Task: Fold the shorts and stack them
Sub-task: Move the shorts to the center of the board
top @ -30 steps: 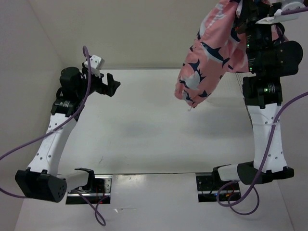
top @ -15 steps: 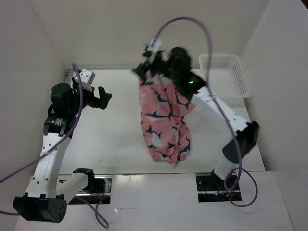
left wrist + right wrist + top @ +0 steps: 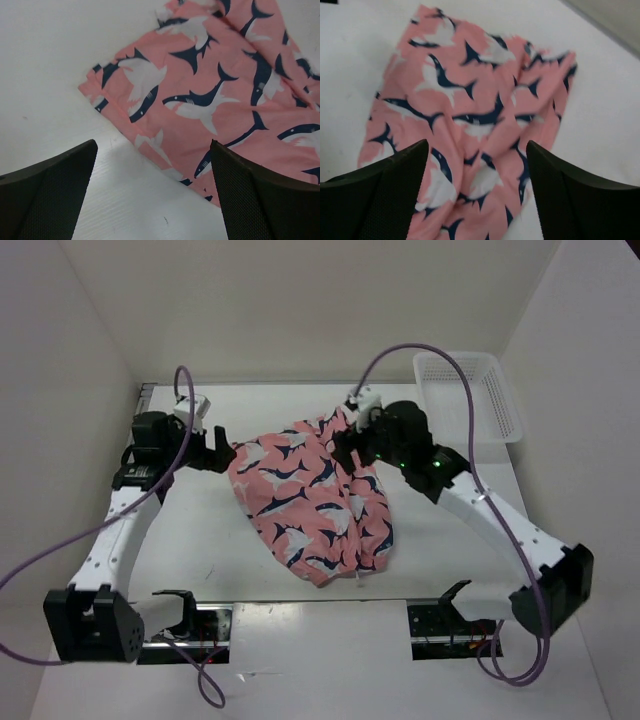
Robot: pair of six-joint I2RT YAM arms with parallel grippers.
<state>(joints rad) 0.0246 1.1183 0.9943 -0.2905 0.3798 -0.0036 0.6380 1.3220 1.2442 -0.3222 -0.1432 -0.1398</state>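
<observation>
The salmon-pink shorts with navy-and-white shapes lie rumpled and spread across the middle of the table. My left gripper stands open just off their left edge. In the left wrist view the shorts lie just ahead of the left gripper, with bare table between the fingers. My right gripper hovers open over the far end of the fabric. In the right wrist view the shorts lie below the right gripper, and the wide-apart fingers hold nothing.
A white mesh basket stands at the far right corner of the table. Grey walls close in the table at the back, left and right. Purple cables loop above both arms.
The right arm swung the shorts down from high at the right onto the table's middle and let them go. The left gripper shifted slightly toward them.
</observation>
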